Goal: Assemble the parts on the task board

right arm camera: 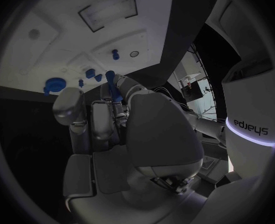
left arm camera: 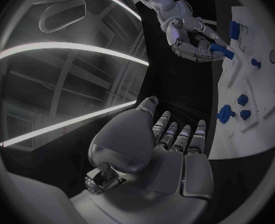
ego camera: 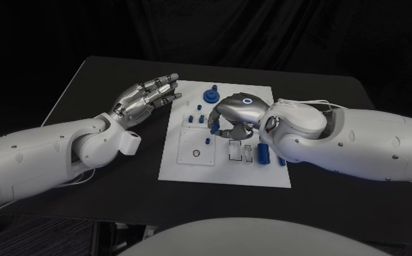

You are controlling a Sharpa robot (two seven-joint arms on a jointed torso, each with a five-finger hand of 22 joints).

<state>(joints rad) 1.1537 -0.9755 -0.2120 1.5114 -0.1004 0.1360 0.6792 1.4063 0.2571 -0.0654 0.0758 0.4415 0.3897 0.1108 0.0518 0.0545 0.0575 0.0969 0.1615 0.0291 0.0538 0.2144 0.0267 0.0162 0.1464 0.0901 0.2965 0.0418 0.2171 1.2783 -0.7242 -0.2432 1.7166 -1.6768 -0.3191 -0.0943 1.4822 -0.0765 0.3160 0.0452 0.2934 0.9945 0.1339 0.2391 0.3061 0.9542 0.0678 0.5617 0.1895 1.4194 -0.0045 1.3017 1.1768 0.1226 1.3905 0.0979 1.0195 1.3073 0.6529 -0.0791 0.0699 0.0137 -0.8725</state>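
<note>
Black table (ego camera: 103,83) w/ dark curtain behind; white task board (ego camera: 225,172) sits mid-table.

Going left to right: left hand (ego camera: 150,96) hovers just off the board's left edge, palm sideways-ish, fingers apart, holding nothing. It's beside the board, not over it.

On the board: a round blue knob part (ego camera: 210,96) near the far edge, small blue pegs (ego camera: 200,108) just below it, a clear ring hole (ego camera: 196,153) in the raised white panel, and slotted recesses w/ a blue block (ego camera: 262,155) beside them on the near-right.

Right hand (ego camera: 236,116) is over the board's middle, fingers curled down, pinching a blue part (left arm camera: 221,50) that sticks out past the fingertips twd the board. Long axis looks roughly along the fingers. Right hand is clearly nearer the work; prob. the next move is seating that part in a socket directly under it.
</note>
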